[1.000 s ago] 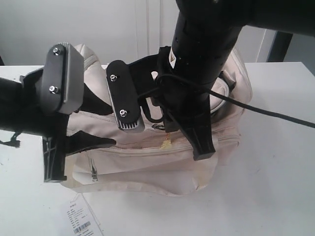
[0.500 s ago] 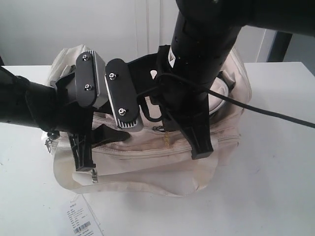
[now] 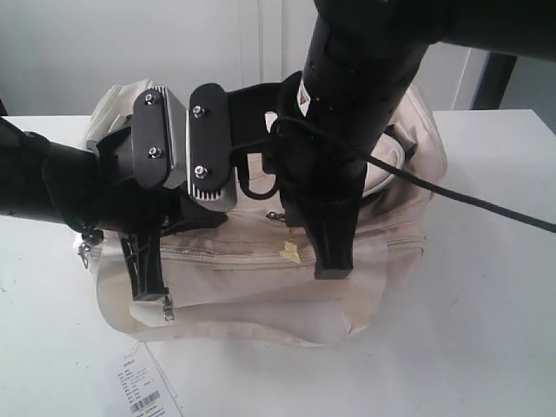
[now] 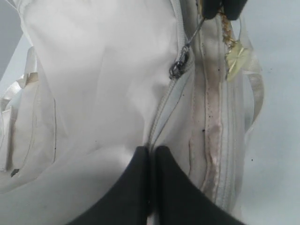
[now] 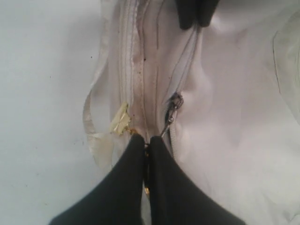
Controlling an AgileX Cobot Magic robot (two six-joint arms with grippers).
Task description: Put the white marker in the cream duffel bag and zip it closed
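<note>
1. Since a second ago the left tool (image 4: 151,151) has swung a little to the right over the bag (image 3: 252,269). Its camera block now sits just beside the right arm's. The bag's left end, covered by the arm a second ago, now shows.
2. Over the last half second the right tool (image 5: 146,140) has slid a little to the left along the top of the bag. The yellow tag (image 3: 289,253) has stayed about where it was.
3. The bag lies on its side on the white worktop (image 3: 486,304), under both arms. The marker is nowhere in sight, so it cannot be told whether it is already inside.
4. The left tool is clenched, tips pressed together on the cloth right at the zip line. It looks to be shut on nothing there, though the tips hide the contact itself.
5. The right tool is clenched on the zip pull (image 5: 165,123), which runs taut from its tips to the zip slider (image 4: 178,68). The slider sits between the two tools.
6. The bag is soft, light and floppy, and it creases and bunches wherever it is pressed. It would likely drag along rather than let the slider run.
7. So the sensible hold is one with the cloth pinned close to the zip and the small metal pull taken in the other tool. The pull is thin and could slip out if tugged sideways.
</note>
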